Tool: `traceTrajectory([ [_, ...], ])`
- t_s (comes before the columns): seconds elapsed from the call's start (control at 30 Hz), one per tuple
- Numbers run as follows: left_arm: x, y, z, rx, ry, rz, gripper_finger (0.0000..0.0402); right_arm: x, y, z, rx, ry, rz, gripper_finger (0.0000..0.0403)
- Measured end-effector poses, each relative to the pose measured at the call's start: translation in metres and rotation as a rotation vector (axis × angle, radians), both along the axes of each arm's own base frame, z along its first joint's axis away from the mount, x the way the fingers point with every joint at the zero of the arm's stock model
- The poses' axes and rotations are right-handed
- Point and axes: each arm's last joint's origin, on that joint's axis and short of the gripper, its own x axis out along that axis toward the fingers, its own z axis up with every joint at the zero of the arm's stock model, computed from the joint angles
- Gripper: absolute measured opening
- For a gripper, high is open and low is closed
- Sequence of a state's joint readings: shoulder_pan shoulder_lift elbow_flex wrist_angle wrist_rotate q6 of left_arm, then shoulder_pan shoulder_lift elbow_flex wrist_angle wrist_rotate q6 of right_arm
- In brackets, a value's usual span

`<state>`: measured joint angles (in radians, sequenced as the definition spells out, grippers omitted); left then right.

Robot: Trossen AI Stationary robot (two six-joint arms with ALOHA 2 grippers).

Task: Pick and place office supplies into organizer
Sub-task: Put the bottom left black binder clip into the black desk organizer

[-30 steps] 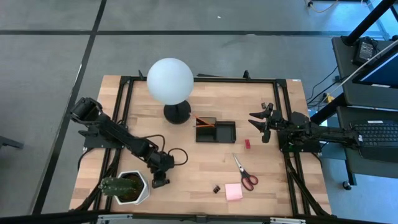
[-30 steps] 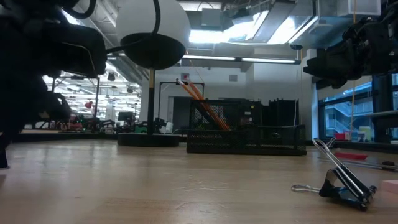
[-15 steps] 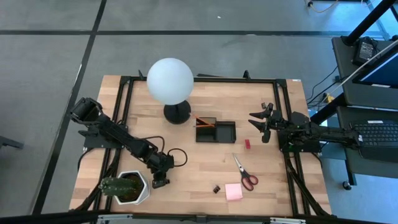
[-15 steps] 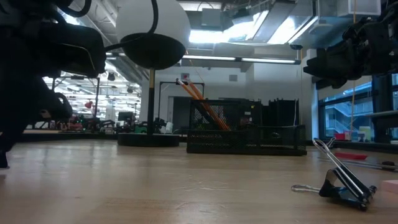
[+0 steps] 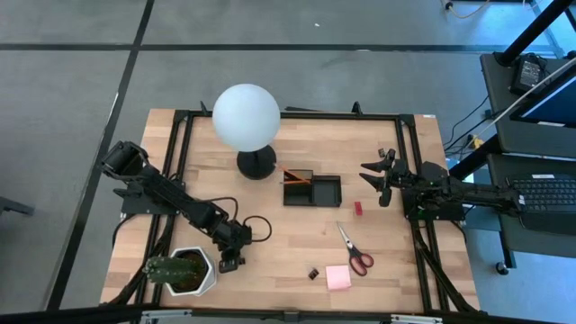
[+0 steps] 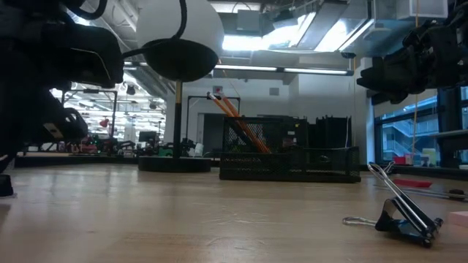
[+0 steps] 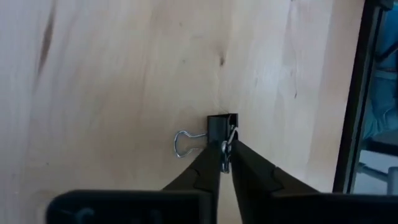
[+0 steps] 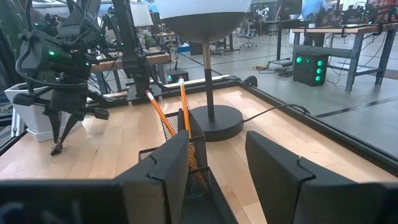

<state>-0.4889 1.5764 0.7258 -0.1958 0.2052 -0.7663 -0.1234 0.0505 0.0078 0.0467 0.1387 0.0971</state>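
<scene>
One binder clip [image 7: 221, 130] is being pinched between the fingers of the left gripper [image 7: 224, 163] at the table's front-left, just beside the plant pot [image 5: 191, 272]. The wrist view is showing the fingers pressed together on the clip's upright wire handle with its other wire loop pointing sideways; the clip appears to be at or just above the wood, and contact with the table cannot be told.

The governing relation: the organizer [image 5: 312, 190] is lying well apart from this gripper, toward the table's middle and back, next to the lamp base [image 5: 256, 163]. Its long axis is running left to right, with orange pencils [image 5: 297, 178] standing in the left compartment, the one nearer the left arm.

The right gripper [image 5: 379, 179] is hovering with fingers spread, just to the right of the organizer and above the table. It is the nearer arm to the first two of the remaining items:
- small red block [image 5: 357, 208]
- scissors [image 5: 355, 249]
- sticky-note pad [image 5: 338, 277]
- second binder clip [image 5: 313, 272]

Judgement: the left arm's carry must travel diagonally toward the organizer, passing clear of the lamp.
</scene>
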Motion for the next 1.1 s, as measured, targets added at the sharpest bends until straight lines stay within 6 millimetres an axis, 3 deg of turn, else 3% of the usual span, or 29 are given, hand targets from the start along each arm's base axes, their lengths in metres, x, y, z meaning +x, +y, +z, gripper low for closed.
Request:
traceTrajectory([
  [0.07,0.002,0.0,0.001,-0.003,-0.021,-0.018,0.0009,0.0,0.0,0.0,0.0,0.0,0.0,0.0162],
  [0.27,0.009,0.006,0.004,0.016,-0.108,-0.061,0.0003,0.0,0.0,0.0,0.0,0.0,0.0,0.0162],
  [0.6,0.025,0.034,0.019,0.107,-0.307,-0.129,0.0002,0.0,0.0,0.0,0.0,0.0,0.0,0.0162],
  [0.83,0.041,0.057,0.029,0.494,-0.55,-0.147,0.0002,0.0,0.0,0.0,-0.001,0.0,0.0,0.0162],
  [1.1,0.05,0.07,0.027,0.838,-0.579,-0.093,0.0002,0.0,0.0,0.0,-0.02,0.006,-0.001,0.0162],
])
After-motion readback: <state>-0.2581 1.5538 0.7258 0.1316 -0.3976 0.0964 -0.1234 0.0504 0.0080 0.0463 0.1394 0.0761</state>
